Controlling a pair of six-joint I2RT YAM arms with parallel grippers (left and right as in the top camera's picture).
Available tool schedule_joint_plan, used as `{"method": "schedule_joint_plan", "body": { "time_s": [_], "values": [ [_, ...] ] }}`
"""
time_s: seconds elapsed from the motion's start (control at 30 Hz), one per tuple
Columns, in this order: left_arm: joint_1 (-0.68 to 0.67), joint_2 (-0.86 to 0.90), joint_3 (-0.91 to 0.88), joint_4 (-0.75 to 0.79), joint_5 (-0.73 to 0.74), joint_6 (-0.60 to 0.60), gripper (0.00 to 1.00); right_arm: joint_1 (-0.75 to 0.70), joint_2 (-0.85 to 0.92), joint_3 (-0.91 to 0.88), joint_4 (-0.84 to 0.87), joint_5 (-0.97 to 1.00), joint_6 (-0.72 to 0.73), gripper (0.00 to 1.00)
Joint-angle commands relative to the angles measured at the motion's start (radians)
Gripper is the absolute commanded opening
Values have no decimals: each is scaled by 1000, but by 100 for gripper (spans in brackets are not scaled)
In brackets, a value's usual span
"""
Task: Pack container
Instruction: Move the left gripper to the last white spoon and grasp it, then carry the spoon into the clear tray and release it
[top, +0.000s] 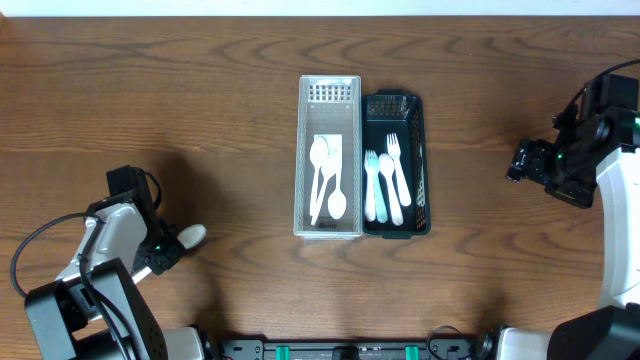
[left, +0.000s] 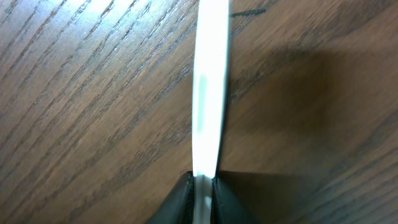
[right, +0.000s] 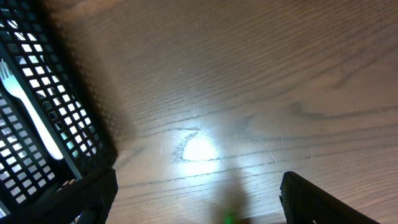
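A: Left tool (left: 202, 186)?
B: Clamped shut on the white spoon (left: 210, 93) by its handle, near-left on the bench (top: 200, 100) — bowl end free
A: Destination?
B: Likely the white tray (top: 301, 150) mid-bench, among its spoons (top: 322, 175); right tool (right: 199, 198) beyond hangs wide, empty

a dark wooden table (top: 130, 90) with wavy grain, a bright patch of glare on it near the right side. at its middle two long baskets stand side by side, long walls touching: a white basket (top: 302, 150) on the left and a black basket (top: 422, 150) on the right. a white utensil (top: 192, 236) sits near the lower left; whether it rests on the wood is unclear.
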Motion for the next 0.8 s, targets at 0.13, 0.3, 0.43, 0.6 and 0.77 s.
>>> {"method": "schedule_joint_plan", "body": {
  "time_s": [0.13,0.3,0.43,0.6,0.77],
  "values": [
    [-3,37,-9,5,8,48,6,-1,1,-2,5,-7,-14,87],
    [-3,18,19,18,34,274,6,-1,1,-2,7,-8,-14,87],
    [-27,-21,95,11,41,581,6,-1,1,-2,13,-8,-14,86],
    [-119,-113,219,-57,41,854,6,-1,1,-2,16,-8,-14,87],
    [-298,-210,397,-102,56,1172,6,-1,1,-2,21,-8,-14,87]
  ]
}}
